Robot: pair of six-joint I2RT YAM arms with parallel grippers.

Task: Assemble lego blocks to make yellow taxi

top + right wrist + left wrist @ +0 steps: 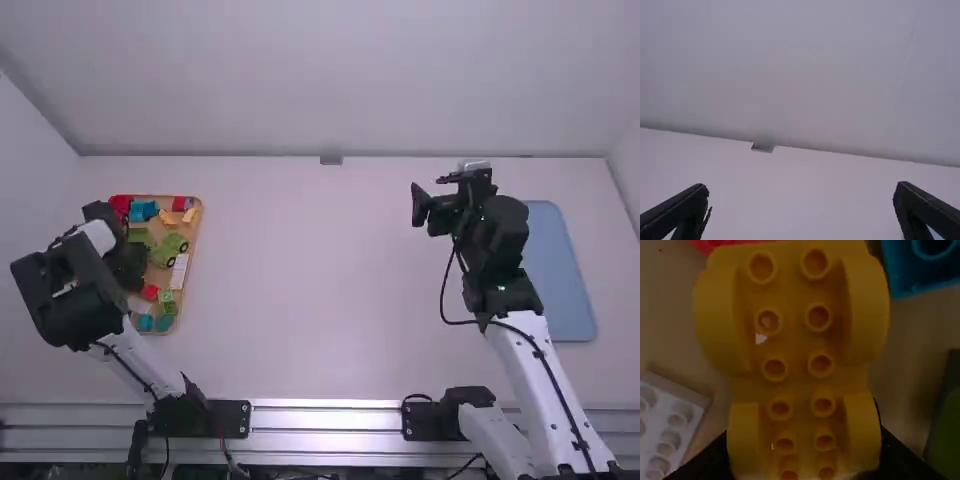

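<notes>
Over the left part of the block tray (199, 225), my left gripper (128, 268) points down among the blocks. In the left wrist view a yellow wheeled block (795, 365), with rows of hollow studs, lies between the fingers of my left gripper (804, 457), which press on its two sides. The wheel-like round parts stand along both of its edges. My right gripper (432, 196) is held over the right half of the table, far from the tray. In the right wrist view my right gripper (801, 197) is open, with nothing between its fingers.
The tray also holds red blocks (182, 203), a blue block (143, 210), green blocks (168, 248) and a white block (179, 271). Beneath the left gripper is a white studded block (670, 425). A blue plate (560, 270) lies at the table's right, beside the right arm.
</notes>
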